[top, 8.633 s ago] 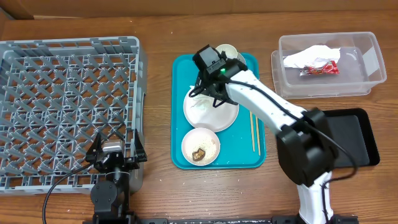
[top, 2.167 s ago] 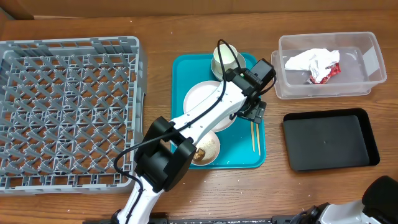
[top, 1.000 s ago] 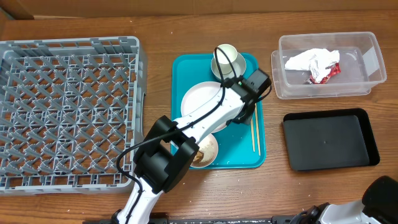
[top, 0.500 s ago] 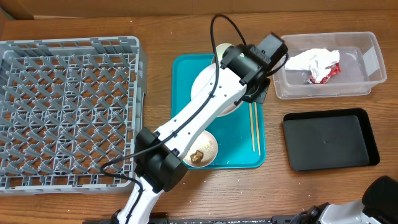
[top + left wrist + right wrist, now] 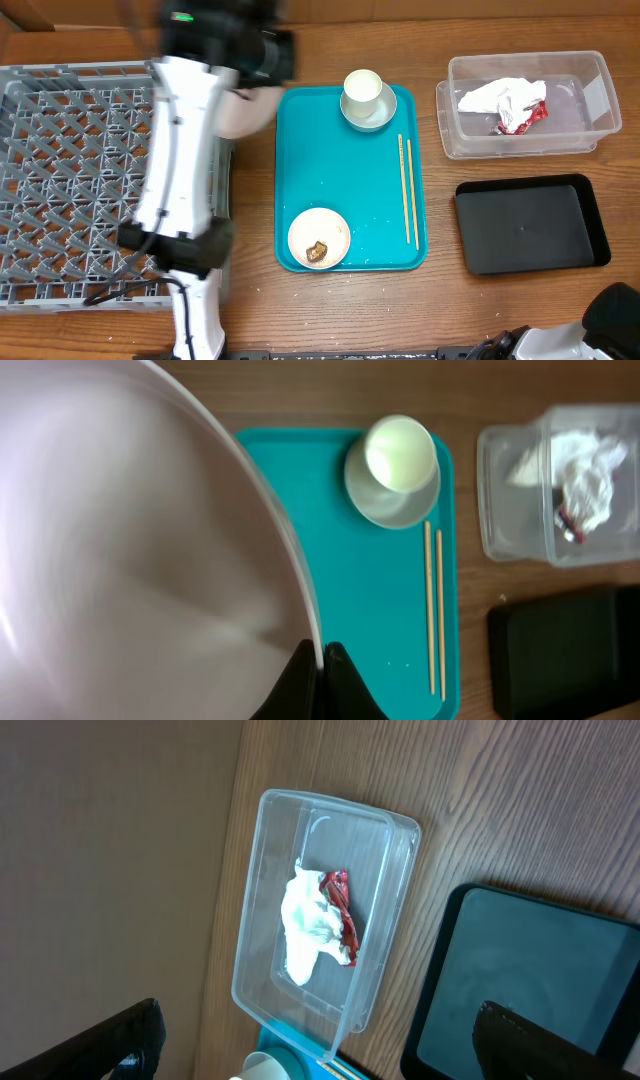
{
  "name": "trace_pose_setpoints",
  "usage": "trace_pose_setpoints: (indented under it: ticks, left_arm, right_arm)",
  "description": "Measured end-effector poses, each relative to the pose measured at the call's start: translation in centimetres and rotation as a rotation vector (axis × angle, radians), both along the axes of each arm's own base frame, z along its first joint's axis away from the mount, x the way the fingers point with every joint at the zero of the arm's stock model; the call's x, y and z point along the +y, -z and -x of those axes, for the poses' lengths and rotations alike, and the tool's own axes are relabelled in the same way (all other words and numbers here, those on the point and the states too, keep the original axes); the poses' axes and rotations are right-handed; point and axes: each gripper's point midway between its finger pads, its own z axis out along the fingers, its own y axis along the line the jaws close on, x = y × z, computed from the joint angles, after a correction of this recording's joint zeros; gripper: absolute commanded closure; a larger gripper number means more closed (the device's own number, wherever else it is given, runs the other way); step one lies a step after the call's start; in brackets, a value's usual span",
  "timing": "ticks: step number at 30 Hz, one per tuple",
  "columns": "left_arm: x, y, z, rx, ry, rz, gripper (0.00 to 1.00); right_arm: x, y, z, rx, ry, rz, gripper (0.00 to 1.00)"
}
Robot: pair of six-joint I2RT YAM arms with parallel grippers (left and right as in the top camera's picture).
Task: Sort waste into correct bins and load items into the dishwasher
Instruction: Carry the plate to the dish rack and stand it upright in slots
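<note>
L gripper (image 5: 322, 663) clamps plate (image 5: 130, 560), prob. by rack (image 5: 70, 160)

On the table (image 5: 255, 310), the dish rack (image 5: 60, 180) fills the 9 o'clock side and the flat tray (image 5: 350, 170) lies at the centre. On the flat tray, a cup (image 5: 362, 86) stands in a bowl (image 5: 376, 118) at 12 o'clock. A second bowl (image 5: 303, 226) (food scrap (image 5: 319, 249) inside) sits at 7 o'clock, and the chopsticks (image 5: 407, 190) lie side by side along the 3 o'clock edge. The tub (image 5: 580, 135) lies at the table's 2 o'clock, holding paper (image 5: 495, 95) with the wrapper (image 5: 527, 115) at its 4 o'clock. The shallow tray (image 5: 530, 222) lies at the tub's 6 o'clock. The plate (image 5: 245, 110) hangs above the rack's 3 o'clock wall.
</note>
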Motion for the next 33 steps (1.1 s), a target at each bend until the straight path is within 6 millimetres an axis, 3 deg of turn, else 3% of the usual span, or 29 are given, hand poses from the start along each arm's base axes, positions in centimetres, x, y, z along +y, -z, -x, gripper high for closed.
trace_pose_setpoints:
  ticks: [6, 11, 16, 22, 33]
  left_arm:
    - [9.4, 0.3, -1.5, 0.027, -0.091, 0.151, 0.96]
    - [13.8, 3.0, -0.7, 0.104, -0.067, 0.319, 0.96]
    - [16.2, 2.4, -0.4, 0.031, -0.009, 0.486, 0.96]
    - [19.0, 0.7, -0.3, -0.106, 0.033, 0.559, 0.96]
    - [19.2, 3.0, 0.0, -0.137, 0.138, 0.541, 0.96]
  right_arm:
    - [0.0, 0.0, 0.0, 0.000, 0.001, 0.000, 0.00]
    - [0.0, 0.0, 0.0, 0.000, 0.000, 0.000, 0.00]
    - [0.0, 0.0, 0.0, 0.000, 0.000, 0.000, 0.00]
    - [0.0, 0.0, 0.0, 0.000, 0.000, 0.000, 0.00]
    - [0.0, 0.0, 0.0, 0.000, 0.000, 0.000, 0.00]
